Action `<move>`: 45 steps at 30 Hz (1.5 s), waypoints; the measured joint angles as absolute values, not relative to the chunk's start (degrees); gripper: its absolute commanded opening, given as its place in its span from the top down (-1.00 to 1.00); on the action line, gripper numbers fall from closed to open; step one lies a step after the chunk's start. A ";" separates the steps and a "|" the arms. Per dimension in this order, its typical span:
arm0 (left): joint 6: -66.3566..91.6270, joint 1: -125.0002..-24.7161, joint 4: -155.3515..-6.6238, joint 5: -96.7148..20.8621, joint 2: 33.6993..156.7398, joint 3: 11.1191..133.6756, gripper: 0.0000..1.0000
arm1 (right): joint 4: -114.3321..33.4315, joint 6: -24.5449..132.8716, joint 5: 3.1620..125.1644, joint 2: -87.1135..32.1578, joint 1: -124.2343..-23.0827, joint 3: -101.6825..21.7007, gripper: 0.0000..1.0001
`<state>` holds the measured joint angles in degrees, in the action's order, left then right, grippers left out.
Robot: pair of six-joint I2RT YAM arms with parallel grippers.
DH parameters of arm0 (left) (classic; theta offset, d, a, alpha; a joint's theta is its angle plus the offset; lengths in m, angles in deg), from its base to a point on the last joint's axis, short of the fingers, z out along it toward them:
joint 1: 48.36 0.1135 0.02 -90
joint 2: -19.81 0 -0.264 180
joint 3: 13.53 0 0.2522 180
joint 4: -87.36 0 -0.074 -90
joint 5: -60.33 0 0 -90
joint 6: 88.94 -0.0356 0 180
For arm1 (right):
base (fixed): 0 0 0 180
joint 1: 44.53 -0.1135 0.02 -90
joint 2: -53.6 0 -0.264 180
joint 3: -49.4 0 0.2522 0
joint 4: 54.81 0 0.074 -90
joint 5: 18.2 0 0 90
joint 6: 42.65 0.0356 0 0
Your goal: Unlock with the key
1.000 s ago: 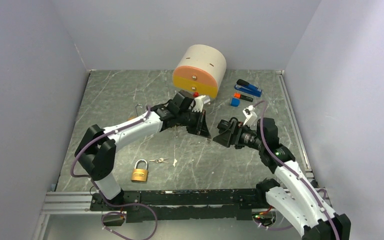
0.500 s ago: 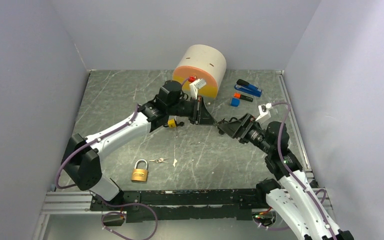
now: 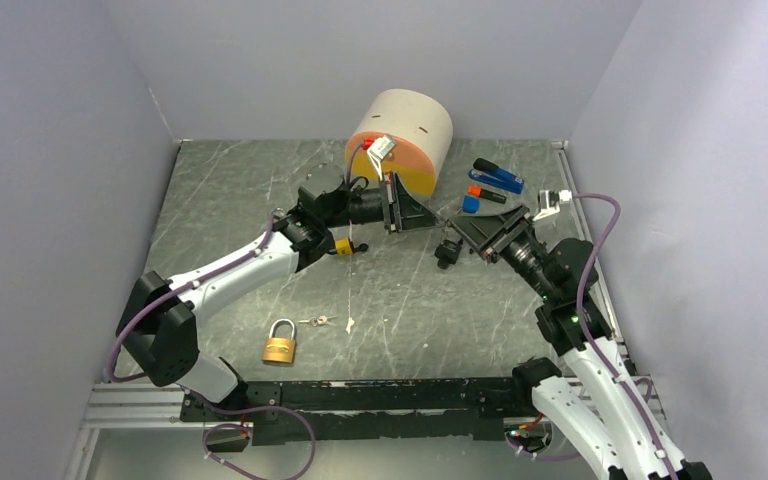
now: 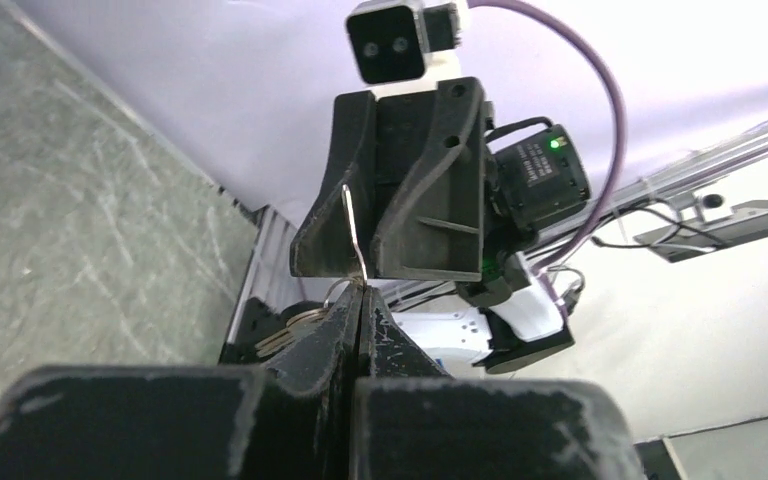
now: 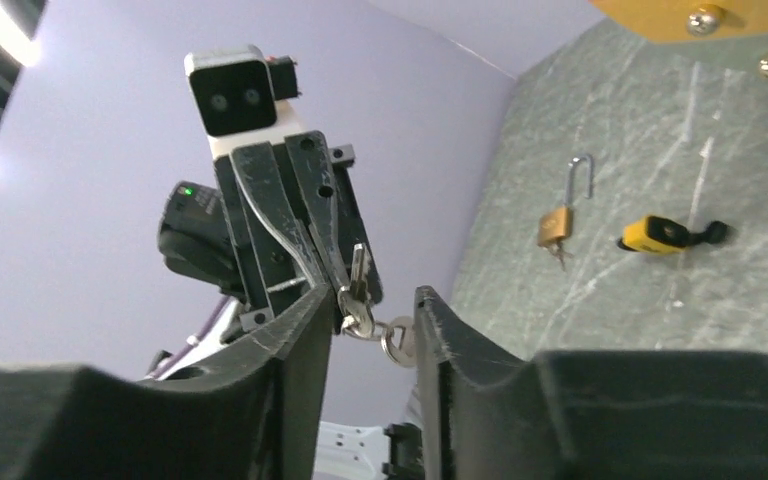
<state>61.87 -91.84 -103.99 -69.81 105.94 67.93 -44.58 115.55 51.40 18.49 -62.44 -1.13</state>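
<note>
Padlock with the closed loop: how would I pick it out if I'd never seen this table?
Start at the black rail along the front. Just behind it, left of centre, lies a brass padlock with small keys beside it. Its loop is closed; the other padlock, farther back, has its loop swung open.

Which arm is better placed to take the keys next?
Right. Its pincer stands open around the keys, which the left pincer holds shut in mid-air between the arms.
</note>
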 measured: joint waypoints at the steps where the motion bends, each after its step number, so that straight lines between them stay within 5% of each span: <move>1: 62.57 -91.84 -105.10 -69.83 105.94 67.93 0.95 | -44.99 115.97 51.40 17.92 -62.44 -1.81 0.38; 10: 66.90 -91.95 -110.96 -69.74 105.94 66.77 0.95 | -48.75 116.82 50.31 16.85 -62.44 -2.77 1.00; 18: 65.57 -92.30 -108.80 -68.23 105.90 66.79 0.95 | -47.77 113.61 48.95 16.98 -62.44 -3.10 1.00; 21: 61.24 -92.32 -99.66 -64.19 105.02 67.17 0.77 | -41.97 109.48 49.04 16.61 -62.44 -4.10 0.66; 24: 56.82 -92.46 -85.34 -55.60 103.45 68.19 0.35 | -34.65 104.41 49.74 15.28 -62.44 -4.54 0.34; 29: 54.79 -92.39 -64.78 -38.00 100.63 67.06 -0.23 | -24.27 96.36 50.13 9.05 -62.44 -3.95 0.19; 36: 60.08 -92.39 -48.73 -23.49 99.78 60.96 -0.40 | -16.99 90.79 53.32 -4.15 -66.14 -1.04 -0.06; 41: 62.03 -92.37 -45.17 -20.74 99.78 56.17 -0.33 | -14.85 93.26 61.65 -14.30 -74.71 -4.10 0.22; 45: 61.72 -92.32 -44.43 -21.15 99.62 55.65 -0.29 | -14.15 99.73 66.31 -22.34 -77.48 -8.17 0.24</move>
<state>61.72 -92.32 -44.43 -21.15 99.62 55.65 -14.15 99.73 66.31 -22.34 -77.48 -8.17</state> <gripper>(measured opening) 0.653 0.386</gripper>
